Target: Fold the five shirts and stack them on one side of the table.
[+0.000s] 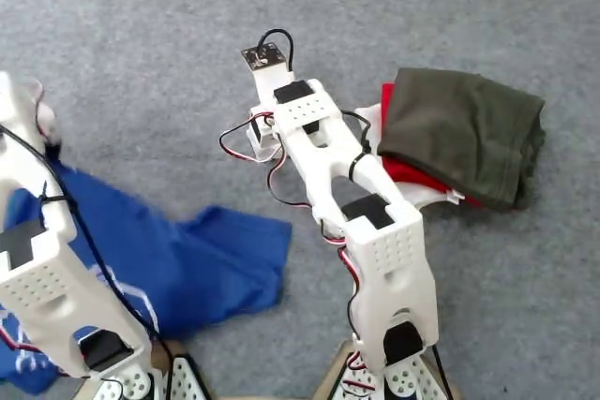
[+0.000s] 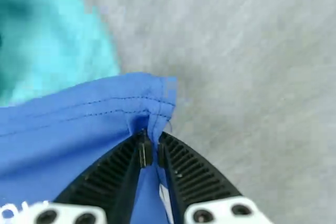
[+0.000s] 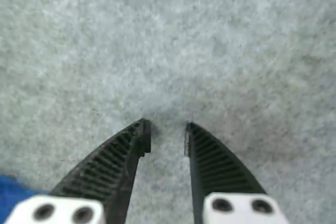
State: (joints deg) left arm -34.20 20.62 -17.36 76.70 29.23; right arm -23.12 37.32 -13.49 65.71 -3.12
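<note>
While left tool [image 2: 151, 150] pinches blue shirt [image 2: 73, 124] hem, right tool [image 3: 167, 135] slightly parted at table [image 3: 236, 35] level

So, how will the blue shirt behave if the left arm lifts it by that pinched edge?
Probably floppy: the blue shirt lies rumpled, so it should drape and drag. The left fingers pinch only a hem fold, so it might slip free. It looks thin, likely light.

White arms [image 1: 328, 152], black ribbed pincer [image 3: 168, 132], red and white cables [image 1: 222, 142]

High camera looks down; wrist cameras close above table [image 1: 141, 44].
</note>
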